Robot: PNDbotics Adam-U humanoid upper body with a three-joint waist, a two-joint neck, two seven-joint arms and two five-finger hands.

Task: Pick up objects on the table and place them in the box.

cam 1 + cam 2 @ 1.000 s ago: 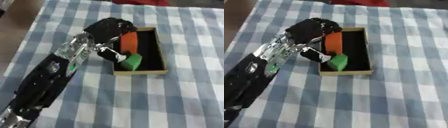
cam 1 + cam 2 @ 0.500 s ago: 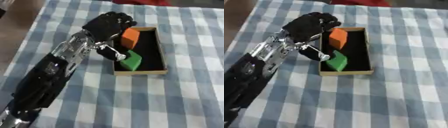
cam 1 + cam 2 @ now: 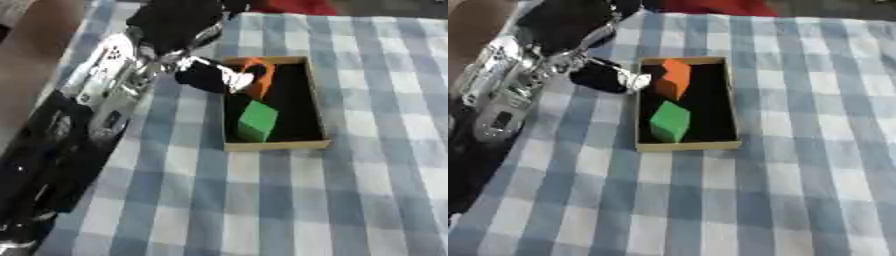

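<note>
While my left hand [image 3: 566, 22] hangs above the box's left wall, its thumb [image 3: 610, 77] reaching toward the rim, the fingers are too blurred for me to tell how far they are spread, and I see nothing held in them. Inside the box [image 3: 732, 107] on the checked desk [image 3: 798, 190], the orange block [image 3: 673, 77] sits at the far end and the green block [image 3: 668, 121] nearer me.

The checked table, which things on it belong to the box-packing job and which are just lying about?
Part of the job:
box
orange block, in the box
green block, in the box
left hand, beside the box

Just there:
checked tablecloth
red thing at the far edge
</note>
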